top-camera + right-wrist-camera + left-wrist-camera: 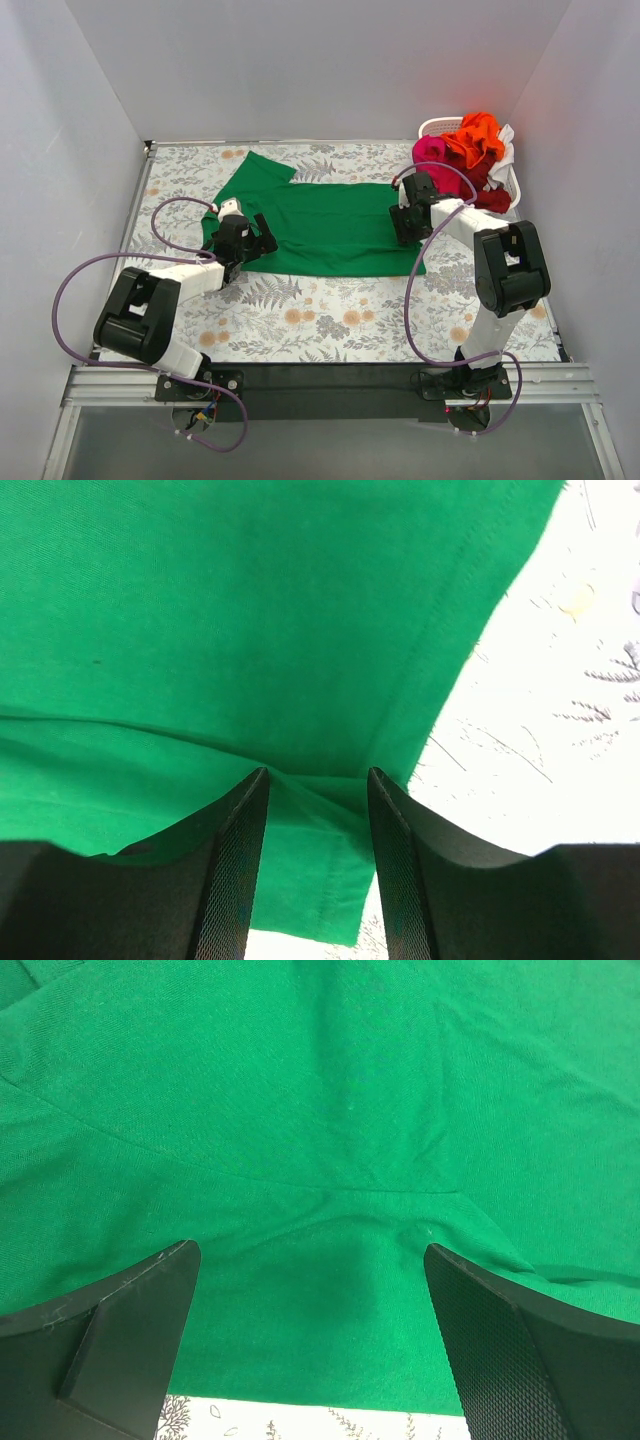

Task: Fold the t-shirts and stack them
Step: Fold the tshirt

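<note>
Lying on floral tablecloth (pixel 330 315), green t-shirt (pixel 330 225), grey walls (pixel 300 60)

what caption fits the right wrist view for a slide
Right gripper closing on a raised fold near the hem of the green t-shirt on the floral table.

One solid green cloth t-shirt (pixel 320 225) lies spread on the floral-patterned counter (pixel 330 320). One white plastic basket (pixel 440 127) holds a heap of crumpled shirts: one orange (pixel 478 135), one magenta pink (pixel 432 152), one dark red (pixel 490 195), one white (pixel 503 150). Two arms, each with one black pincer: left (pixel 250 240), right (pixel 405 222).
</note>
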Tool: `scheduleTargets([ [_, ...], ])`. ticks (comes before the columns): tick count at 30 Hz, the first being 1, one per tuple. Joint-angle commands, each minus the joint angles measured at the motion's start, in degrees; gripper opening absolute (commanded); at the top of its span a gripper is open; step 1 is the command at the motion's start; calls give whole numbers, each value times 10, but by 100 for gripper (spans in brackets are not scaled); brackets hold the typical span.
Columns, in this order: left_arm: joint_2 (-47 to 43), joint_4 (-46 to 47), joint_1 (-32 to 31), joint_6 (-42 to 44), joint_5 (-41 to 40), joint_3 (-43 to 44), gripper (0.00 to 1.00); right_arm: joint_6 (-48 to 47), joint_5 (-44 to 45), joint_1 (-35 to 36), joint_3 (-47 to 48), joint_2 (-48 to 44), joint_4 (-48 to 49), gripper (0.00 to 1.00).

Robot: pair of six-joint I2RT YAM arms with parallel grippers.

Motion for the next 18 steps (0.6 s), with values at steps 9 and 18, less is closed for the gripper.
scheduleTargets([
  [9,10,-3,-1,8,-4,20,87,-22,-30,0,-13,-23,7,38],
  [18,11,-9,-2,10,-9,22,88,-38,-63,0,-10,-7,13,20],
])
